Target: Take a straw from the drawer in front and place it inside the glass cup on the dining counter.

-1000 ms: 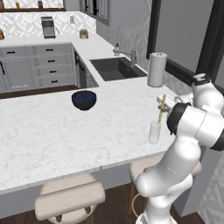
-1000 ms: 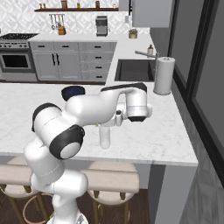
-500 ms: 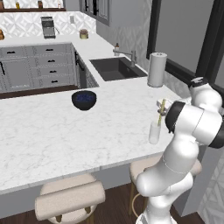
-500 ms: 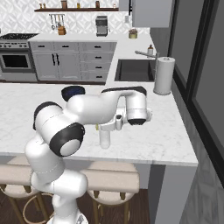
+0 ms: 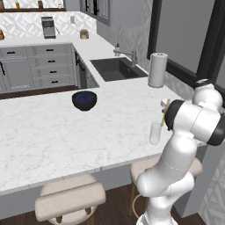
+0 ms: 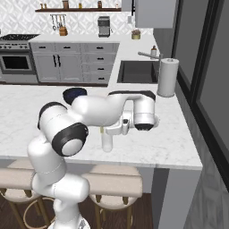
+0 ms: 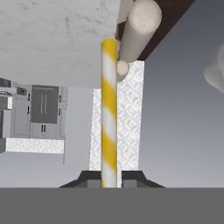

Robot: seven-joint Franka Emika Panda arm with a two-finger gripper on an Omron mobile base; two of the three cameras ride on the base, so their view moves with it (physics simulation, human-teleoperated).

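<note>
1. Between the two dark fingertips (image 7: 93, 180) at the bottom of the hand view stands the straw (image 7: 109, 113) — striped yellow and white there, running straight up the middle from the tips toward the marble edge.
2. The gripper (image 7: 108, 180) is closed around the straw, with a narrow gap showing between it and the right-hand tip.
3. From the left base view, the straw (image 5: 164, 115) appears as a thin, pale yellow-green stick, slightly tilted, just above the glass cup (image 5: 154, 133).
4. Whether its lower end has entered the cup's mouth cannot be told from either base view.
5. From the right base view, the glass cup (image 6: 107, 142) stands upright on the dining counter (image 6: 170, 147), near its front edge, directly beneath the gripper (image 6: 112, 130).
6. Farther back on the same slab sit a dark blue bowl (image 5: 84, 99) and a white paper-towel roll (image 5: 157, 70) — both well apart from the cup.
7. Beige stools (image 5: 70, 199) are tucked under the counter's overhang.
</note>
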